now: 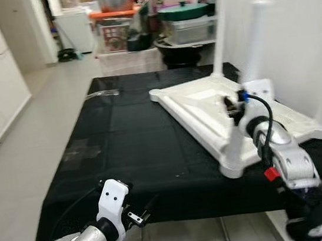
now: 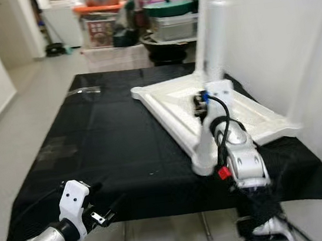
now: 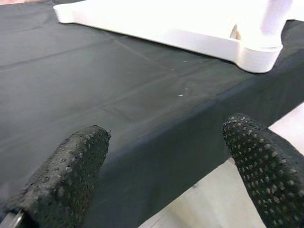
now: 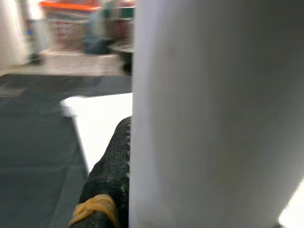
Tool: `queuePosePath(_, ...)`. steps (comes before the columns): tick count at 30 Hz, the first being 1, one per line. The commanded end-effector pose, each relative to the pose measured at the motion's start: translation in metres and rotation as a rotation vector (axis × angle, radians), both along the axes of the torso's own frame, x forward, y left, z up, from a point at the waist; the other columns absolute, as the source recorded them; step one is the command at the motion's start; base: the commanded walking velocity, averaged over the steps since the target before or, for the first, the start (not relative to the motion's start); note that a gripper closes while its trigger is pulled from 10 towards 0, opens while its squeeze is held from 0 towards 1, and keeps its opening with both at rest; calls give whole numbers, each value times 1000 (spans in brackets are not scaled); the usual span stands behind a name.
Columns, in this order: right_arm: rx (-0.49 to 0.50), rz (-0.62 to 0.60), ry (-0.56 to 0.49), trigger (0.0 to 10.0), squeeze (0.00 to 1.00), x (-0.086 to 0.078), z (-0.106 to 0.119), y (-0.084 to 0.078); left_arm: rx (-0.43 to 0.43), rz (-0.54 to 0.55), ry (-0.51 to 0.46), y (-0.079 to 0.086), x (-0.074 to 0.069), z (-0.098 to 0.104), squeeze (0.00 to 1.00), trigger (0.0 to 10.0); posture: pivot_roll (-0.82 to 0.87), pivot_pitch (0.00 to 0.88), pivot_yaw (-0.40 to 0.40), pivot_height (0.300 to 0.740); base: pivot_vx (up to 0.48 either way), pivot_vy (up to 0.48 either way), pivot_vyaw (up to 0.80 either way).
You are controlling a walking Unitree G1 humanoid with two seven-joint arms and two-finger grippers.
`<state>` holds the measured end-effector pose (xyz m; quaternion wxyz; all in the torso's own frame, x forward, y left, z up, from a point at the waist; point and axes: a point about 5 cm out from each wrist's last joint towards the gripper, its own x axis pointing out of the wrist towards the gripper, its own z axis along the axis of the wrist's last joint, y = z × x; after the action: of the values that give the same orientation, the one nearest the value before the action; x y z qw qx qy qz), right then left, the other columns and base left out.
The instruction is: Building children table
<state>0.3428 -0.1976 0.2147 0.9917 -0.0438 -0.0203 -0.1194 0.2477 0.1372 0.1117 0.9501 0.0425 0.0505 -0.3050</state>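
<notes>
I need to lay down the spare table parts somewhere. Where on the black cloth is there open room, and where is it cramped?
Open: the wide stretch of black cloth between its left edge and the upturned white tabletop, from the left gripper at the near edge back to the far edge. Cramped: the right side, where the tabletop lies and the right gripper holds a white leg.

The tabletop [image 1: 208, 114] and its legs [image 1: 220, 29] look like smooth white plastic. Matt black cloth [image 1: 123, 149] lies beneath; the left gripper's fingertips [image 3: 71, 175] are rough, dotted black rubber.
</notes>
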Motion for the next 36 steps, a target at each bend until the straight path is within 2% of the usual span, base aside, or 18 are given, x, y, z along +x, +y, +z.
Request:
queuePosePath(1, -57, -124, 106, 0, 0, -10, -25, -5, -2, -9, 6, -2, 0, 1, 0, 10000, 64, 0, -59, 740, 0, 0, 0)
queuePosePath(6, -8, -112, 137, 0, 0, -12, -34, 17, -10, -7, 3, -4, 1, 2, 0, 10000, 68, 0, -64, 740, 0, 0, 0)
queuePosePath(7, -16, -56, 161, 10000, 0, -7, -34, 26, -13, -7, 6, -5, -1, 1, 0, 10000, 63, 0, -64, 740, 0, 0, 0)
queuePosePath(13, -49, -4, 125, 10000, 0, -5, -29, 24, -13, -10, 13, -4, -2, -1, 0, 10000, 55, 0, -64, 740, 0, 0, 0)
queuePosePath(14, -59, -19, 87, 10000, 1000, -7, -25, 16, -13, -10, 13, -5, -2, -1, 0, 10000, 55, 0, -65, 740, 0, 0, 0)
queuePosePath(15, -59, -19, 87, 10000, 1000, -7, -25, 16, -13, -10, 13, -5, -2, -1, 0, 10000, 55, 0, -65, 740, 0, 0, 0)
queuePosePath(17, -86, -32, 69, 10000, 1000, -13, -21, 0, -15, -13, 12, -5, -1, -1, 0, 10000, 46, 0, -60, 740, 0, 0, 0)
queuePosePath(19, -95, -21, 77, 10000, 1000, -14, -20, -1, -15, -13, 13, -5, -1, -1, 0, 10000, 46, 0, -60, 740, 0, 0, 0)
queuePosePath(20, -82, 34, 58, 10000, 0, -15, -16, 0, -14, -14, 13, -5, -1, -1, 0, 10000, 46, 0, -60, 740, 0, 0, 0)
queuePosePath(21, -65, 84, 37, 10000, 0, -15, -12, 2, -13, -15, 13, -4, -1, -1, 0, 10000, 45, 0, -59, 740, 0, 0, 0)
queuePosePath(22, -31, 229, 17, 10000, 0, -15, -7, 8, -14, -15, 12, -4, -1, -1, 0, 10000, 49, 0, -62, 740, 0, 0, 0)
queuePosePath(23, -31, 229, 17, 10000, 0, -15, -7, 8, -14, -15, 12, -4, -1, -1, 0, 10000, 49, 0, -62, 740, 0, 0, 0)
queuePosePath(24, -66, 487, -16, 10000, 0, -16, 2, 7, -13, -15, 10, -4, 0, 0, 0, 10000, 56, 0, -62, 740, 0, 0, 0)
queuePosePath(25, -96, 551, -24, 10000, 0, -16, 5, 2, -13, -15, 9, -3, 0, 0, 0, 10000, 55, 0, -60, 740, 0, 0, 0)
queuePosePath(26, -96, 551, -24, 10000, 0, -16, 5, 2, -13, -15, 9, -3, 0, 0, 0, 10000, 55, 0, -60, 740, 0, 0, 0)
queuePosePath(28, -178, 616, -34, 10000, 0, -11, 12, -18, -11, -16, 10, -2, 0, 0, 0, 10000, 54, 0, -56, 740, 0, 0, 0)
queuePosePath(33, -252, 745, 37, 10000, 0, -6, 6, -33, -6, -20, 7, -2, 1, 0, 0, 10000, 66, 0, -59, 740, 0, 0, 0)
queuePosePath(36, -273, 756, 63, 10000, 0, -1, 7, -41, -4, -17, 1, -1, 2, 2, 0, 10000, 68, 0, -60, 740, 0, 0, 0)
